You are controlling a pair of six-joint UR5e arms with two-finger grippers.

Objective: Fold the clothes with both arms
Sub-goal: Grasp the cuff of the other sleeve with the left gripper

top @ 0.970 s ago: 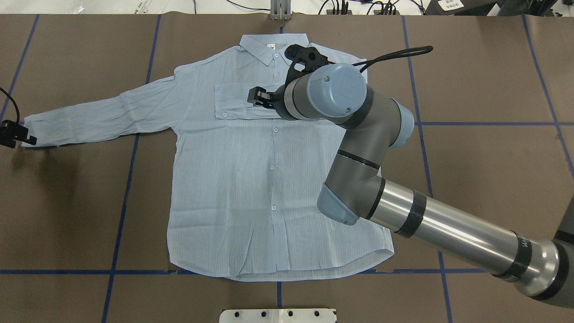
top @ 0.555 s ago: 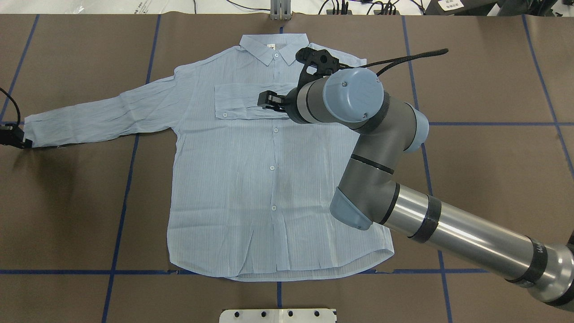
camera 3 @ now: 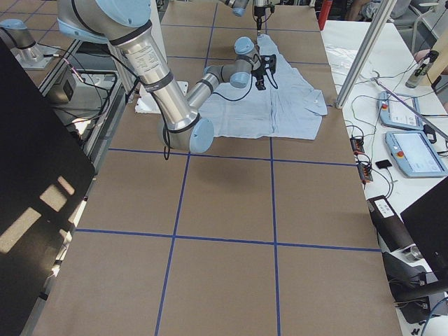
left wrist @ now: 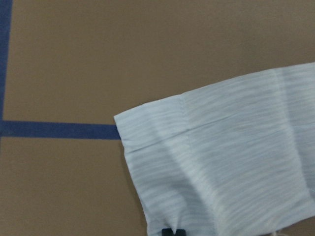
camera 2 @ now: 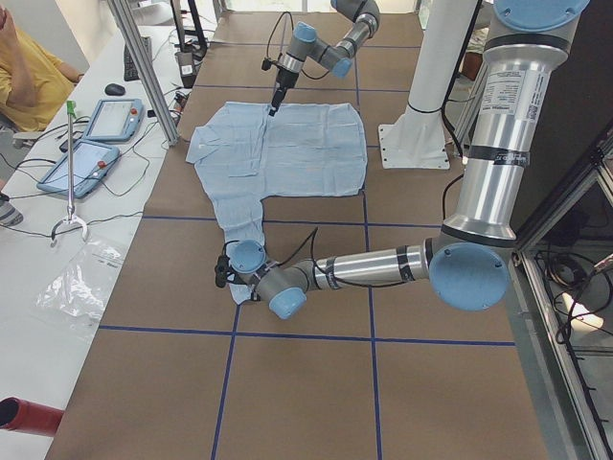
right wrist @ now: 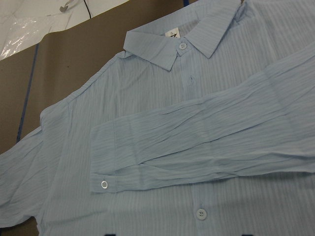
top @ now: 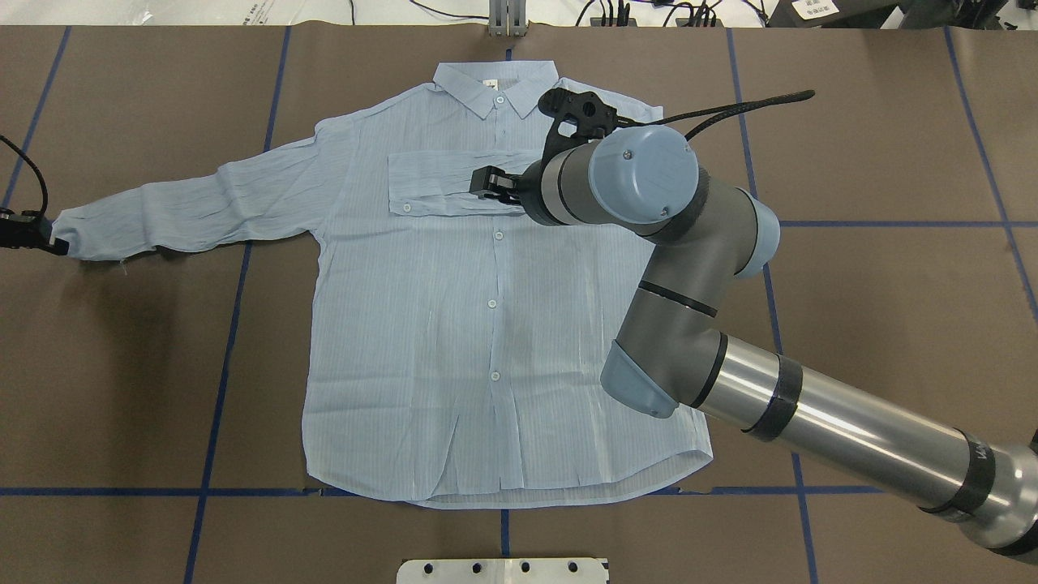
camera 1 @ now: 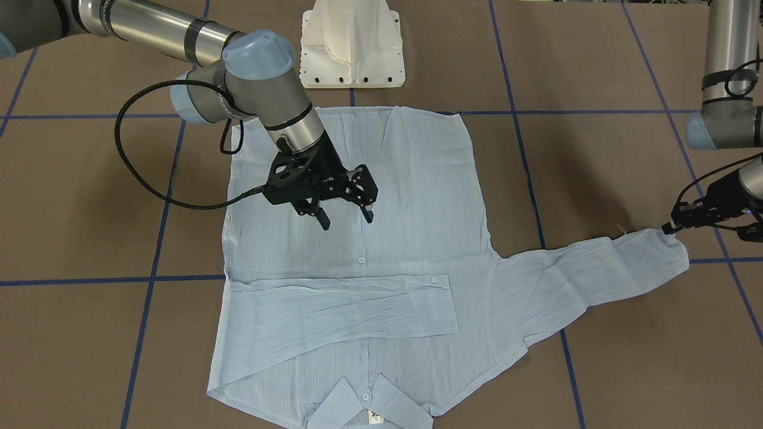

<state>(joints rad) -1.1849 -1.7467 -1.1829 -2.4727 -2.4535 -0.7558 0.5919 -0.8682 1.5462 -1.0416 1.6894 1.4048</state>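
Note:
The light-blue shirt point(top: 454, 341) lies flat and buttoned on the brown table, its collar point(top: 495, 85) at the far side. One sleeve point(camera 1: 346, 310) is folded across the chest. The other sleeve point(top: 203, 199) stretches out to the robot's left. My left gripper point(top: 36, 235) is shut on that sleeve's cuff point(left wrist: 197, 162), at the table's left edge. Above the shirt front, near the folded sleeve, my right gripper point(camera 1: 346, 215) hangs open and holds nothing. The right wrist view looks down on the folded sleeve point(right wrist: 197, 147) and the collar point(right wrist: 177, 46).
The white pedestal base point(camera 1: 351, 44) stands at the near table edge by the shirt hem. A black cable point(camera 1: 137, 161) loops off the right wrist. Blue tape lines point(top: 219, 365) cross the brown table cover. A side bench with tablets point(camera 2: 96, 153) and a seated person point(camera 2: 34, 81) lies beyond.
The left gripper has drawn the cuff a little toward the shirt body, and the sleeve now bunches slightly. The right arm shifted right at first, then barely moved.

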